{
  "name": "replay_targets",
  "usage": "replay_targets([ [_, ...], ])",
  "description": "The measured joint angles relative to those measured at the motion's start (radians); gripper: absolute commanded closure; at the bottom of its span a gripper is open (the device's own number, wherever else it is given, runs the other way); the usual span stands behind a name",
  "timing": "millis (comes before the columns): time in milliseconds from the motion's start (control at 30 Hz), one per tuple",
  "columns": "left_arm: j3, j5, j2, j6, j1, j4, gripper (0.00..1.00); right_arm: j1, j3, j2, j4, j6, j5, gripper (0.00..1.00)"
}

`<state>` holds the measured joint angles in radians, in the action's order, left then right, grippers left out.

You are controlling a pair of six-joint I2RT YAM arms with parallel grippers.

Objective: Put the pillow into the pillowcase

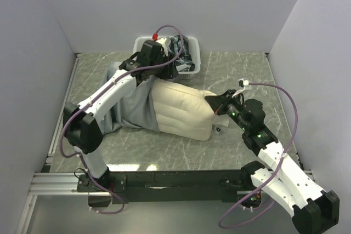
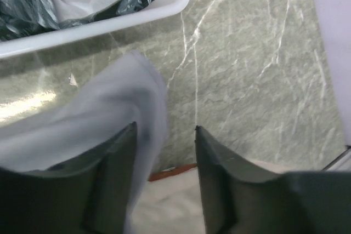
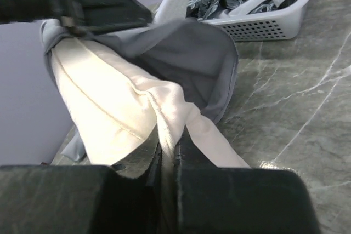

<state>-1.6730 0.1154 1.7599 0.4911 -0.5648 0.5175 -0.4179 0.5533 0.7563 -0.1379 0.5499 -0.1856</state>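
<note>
the pillow (image 1: 181,114) sits mid-frame in the top view on the marbled green table (image 1: 247,75). it's cream, puffy and soft, with stitched seams splitting it into fat ridges. its long axis runs left to right, tilted a bit. the left end is tucked into the open mouth of the pillowcase (image 1: 131,108) and the right end points lower right. the pillowcase is thin, wrinkly grey cloth, bunched up left of centre.

the right end effector (image 3: 167,173) is clenched on the pillow's cream edge. the left end effector (image 2: 164,130) has its fingers spread apart, with grey fabric behind the one on the left of its view. a white perforated plastic basket (image 1: 193,70) of dark patterned stuff sits just above the pillow.
</note>
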Motion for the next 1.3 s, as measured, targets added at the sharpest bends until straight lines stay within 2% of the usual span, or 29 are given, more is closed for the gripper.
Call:
replay_targets([
  [33, 0.0, -0.009, -0.02, -0.009, -0.002, 0.005, 0.18, -0.001, 0.003, 0.0, 0.006, 0.0, 0.01, 1.0],
  [167, 0.016, -0.126, -0.155, -0.006, -0.016, 0.021, 0.14, -0.003, 0.021, -0.002, 0.04, 0.0, 0.039, 1.0],
  [267, 0.098, -0.255, -0.345, 0.013, -0.038, 0.018, 0.14, -0.003, 0.047, 0.002, 0.085, 0.003, 0.059, 1.0],
  [400, 0.255, -0.399, -0.603, 0.058, -0.086, 0.003, 0.3, -0.003, 0.086, 0.025, 0.145, 0.003, 0.081, 1.0],
  [433, 0.302, -0.419, -0.657, 0.071, -0.101, -0.003, 0.39, -0.003, 0.09, 0.029, 0.153, 0.004, 0.086, 1.0],
  [533, 0.418, -0.467, -0.733, 0.105, -0.151, -0.004, 0.48, -0.003, 0.097, 0.028, 0.176, 0.007, 0.09, 1.0],
  [600, 0.486, -0.487, -0.729, 0.124, -0.199, -0.007, 0.47, -0.003, 0.103, 0.025, 0.197, 0.006, 0.092, 1.0],
  [767, 0.598, -0.52, -0.614, 0.161, -0.253, -0.005, 0.34, -0.003, 0.129, 0.024, 0.251, 0.006, 0.092, 1.0],
  [900, 0.607, -0.576, -0.567, 0.167, -0.253, -0.027, 0.34, -0.003, 0.134, 0.012, 0.281, 0.004, 0.093, 1.0],
  [1100, 0.584, -0.653, -0.487, 0.156, -0.253, -0.085, 0.48, -0.003, 0.142, 0.003, 0.312, 0.003, 0.095, 1.0],
  [1300, 0.563, -0.724, -0.452, 0.153, -0.285, -0.072, 0.35, -0.003, 0.159, 0.003, 0.343, 0.002, 0.097, 1.0],
])
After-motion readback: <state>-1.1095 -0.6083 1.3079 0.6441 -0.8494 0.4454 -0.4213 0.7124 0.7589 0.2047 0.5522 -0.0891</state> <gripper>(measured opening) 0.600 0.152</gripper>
